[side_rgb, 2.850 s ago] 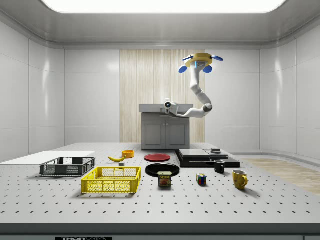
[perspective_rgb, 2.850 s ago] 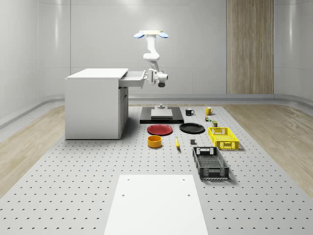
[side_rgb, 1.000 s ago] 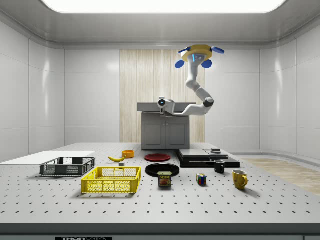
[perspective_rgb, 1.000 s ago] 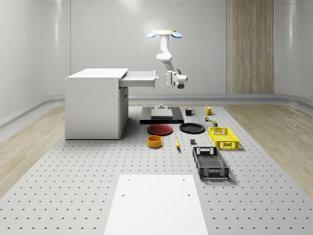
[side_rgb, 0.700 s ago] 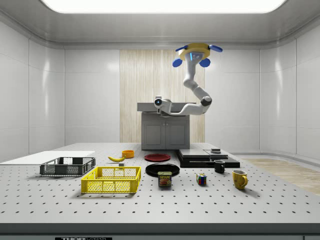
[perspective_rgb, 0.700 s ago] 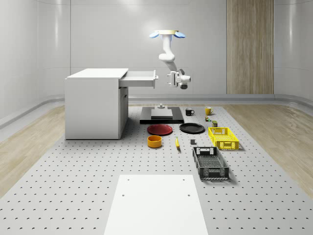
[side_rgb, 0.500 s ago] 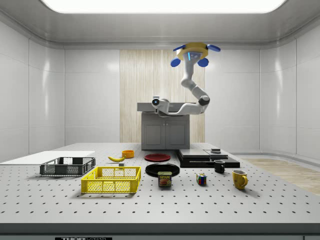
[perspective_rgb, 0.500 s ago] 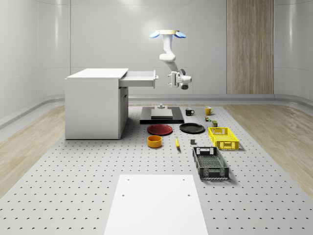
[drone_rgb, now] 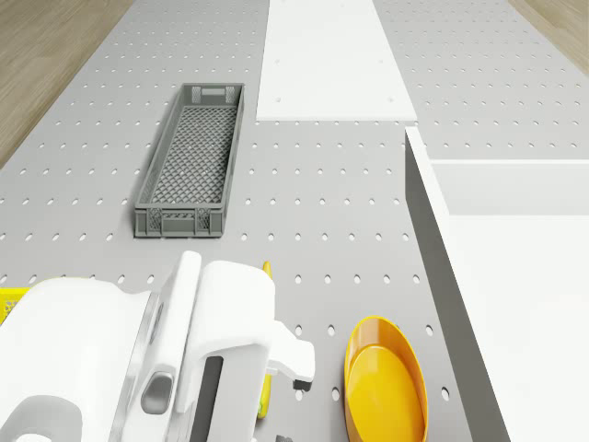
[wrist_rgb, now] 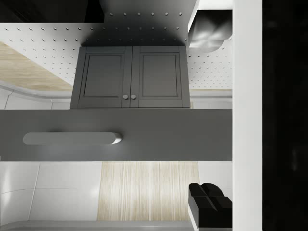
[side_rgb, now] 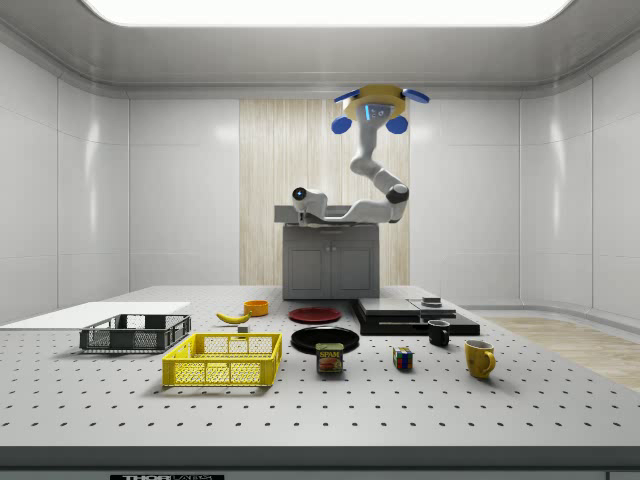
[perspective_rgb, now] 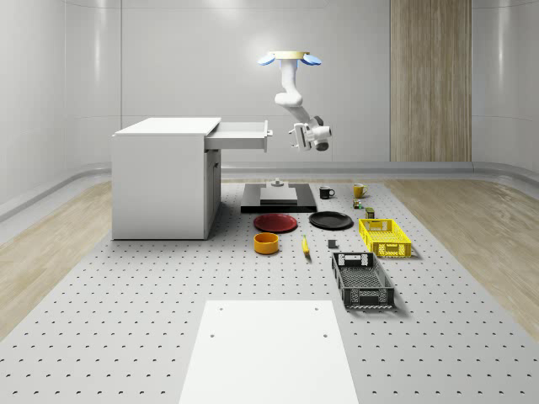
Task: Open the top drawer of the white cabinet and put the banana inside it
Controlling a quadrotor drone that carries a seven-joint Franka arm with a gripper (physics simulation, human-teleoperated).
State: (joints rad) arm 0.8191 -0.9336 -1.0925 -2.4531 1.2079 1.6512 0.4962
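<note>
- The drone (perspective_rgb: 290, 59) hovers at upper centre of the whole-scene view, high over the counter (perspective_rgb: 126, 295) and just right of the white cabinet (perspective_rgb: 160, 181).
- The top drawer (perspective_rgb: 240, 135) stands pulled out. The pincer (perspective_rgb: 296, 137) hangs just beside its front, apart from it, and we cannot tell whether it is open or closed.
- The banana (perspective_rgb: 305, 245) lies flat on the counter at the centre of that view, just right of an orange bowl (perspective_rgb: 266, 243), well below the arm.
- We judge the step in hand to be the fetch: drop clear of the drawer front, come down on the fruit from above, and close across its narrow middle rather than along its length.
- It is small, slim and yellow, gently curved with darker tips in the side view. It would likely roll if nudged off-centre.
</note>
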